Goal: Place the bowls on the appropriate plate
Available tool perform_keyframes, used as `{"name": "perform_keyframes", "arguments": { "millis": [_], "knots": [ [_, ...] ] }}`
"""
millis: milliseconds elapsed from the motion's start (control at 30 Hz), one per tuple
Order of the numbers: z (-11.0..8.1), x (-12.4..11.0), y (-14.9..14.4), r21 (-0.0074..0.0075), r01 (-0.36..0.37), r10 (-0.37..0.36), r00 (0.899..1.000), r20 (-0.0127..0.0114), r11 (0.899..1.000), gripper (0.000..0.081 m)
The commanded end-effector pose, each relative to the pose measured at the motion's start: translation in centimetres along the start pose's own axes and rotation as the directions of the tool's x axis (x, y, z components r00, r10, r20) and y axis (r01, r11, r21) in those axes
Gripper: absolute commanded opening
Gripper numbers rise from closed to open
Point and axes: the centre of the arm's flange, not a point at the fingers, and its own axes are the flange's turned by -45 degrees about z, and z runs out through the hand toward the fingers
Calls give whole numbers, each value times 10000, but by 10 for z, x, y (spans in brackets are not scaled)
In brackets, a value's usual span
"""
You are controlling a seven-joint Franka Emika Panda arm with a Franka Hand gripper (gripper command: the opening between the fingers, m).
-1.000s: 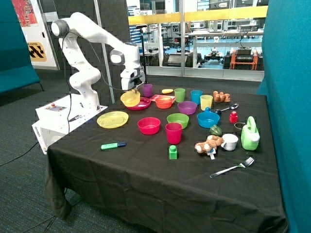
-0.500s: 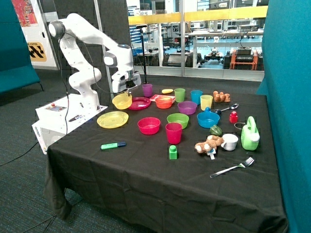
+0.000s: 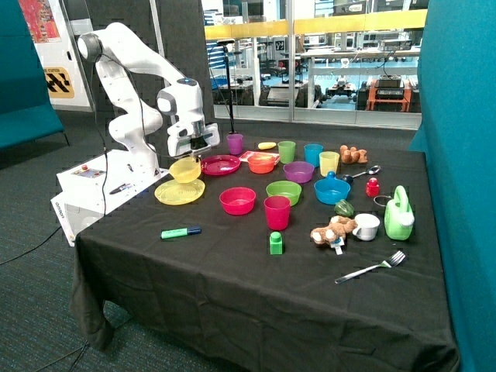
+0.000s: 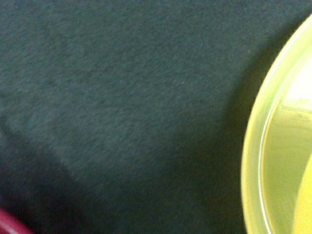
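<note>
My gripper (image 3: 191, 153) is shut on the rim of the yellow bowl (image 3: 185, 170) and holds it tilted just above the far edge of the yellow plate (image 3: 179, 191). The pink-red bowl (image 3: 237, 201) stands on the black cloth, between the yellow plate and the green bowl (image 3: 284, 191). The pink-red plate (image 3: 221, 164) lies bare behind the yellow plate. The wrist view shows black cloth and a yellow curved rim (image 4: 273, 146); I cannot tell whether it is the plate or the bowl.
A taller pink-red cup (image 3: 277, 211) stands in front of the green bowl. Orange (image 3: 261, 163), purple (image 3: 298, 171) and blue (image 3: 332, 190) bowls and several cups stand behind. A green marker (image 3: 180, 232) and a green block (image 3: 276, 243) lie nearer the front edge.
My gripper has carried the yellow bowl from over the pink-red plate sideways and down, to just over the yellow plate.
</note>
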Motion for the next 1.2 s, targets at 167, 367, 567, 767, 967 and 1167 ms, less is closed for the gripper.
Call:
{"name": "perform_keyframes", "arguments": {
  "millis": [167, 367, 567, 767, 967, 1167],
  "knots": [
    [16, 36, 25, 15, 6150, -6150, 7885, 38, 7885, 0],
    [29, 7, 31, -12, -19, 19, 10000, 39, 10000, 0],
    [17, 53, 36, 16, 6313, -6313, 7756, 38, 7756, 0],
    [22, 25, 41, 10, 5088, -5088, 8609, 40, 8609, 0],
    [39, 0, 34, -11, 263, -262, 9996, 40, 9997, 0],
    [26, 7, 38, -9, 720, -720, 9974, 40, 9974, 6]
  ]
}}
